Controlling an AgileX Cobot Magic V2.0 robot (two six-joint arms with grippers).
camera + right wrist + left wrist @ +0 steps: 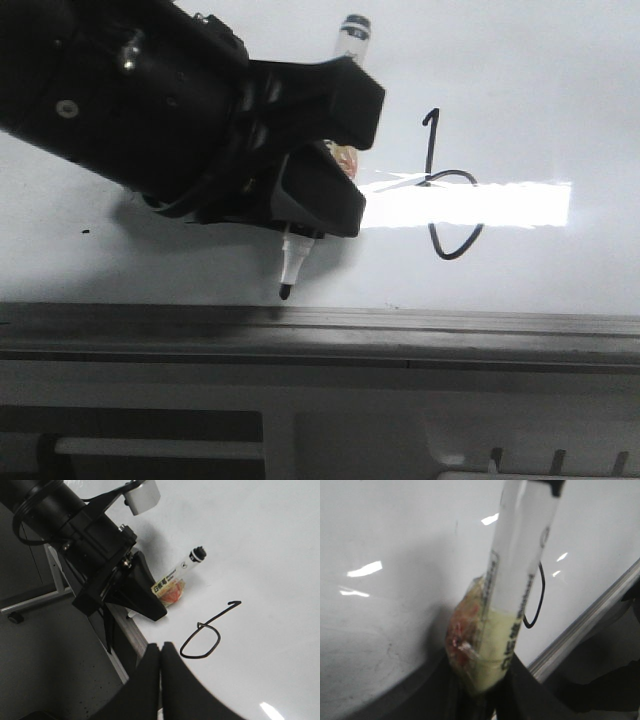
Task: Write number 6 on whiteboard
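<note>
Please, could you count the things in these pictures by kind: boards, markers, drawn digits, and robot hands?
Whiteboard: 1
Marker, held in the left hand: 1
Drawn number 6: 1
Robot hands: 2, the left hand and the right hand, whose fingers are closed and hold nothing
Total: 5

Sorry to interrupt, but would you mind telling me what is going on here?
The left gripper holds a marker against the whiteboard, tip pointing down near the frame. A hand-drawn 6 is already on the board, to the marker's right, and the tip is off it. The right gripper is shut and empty, off to the side.
</note>
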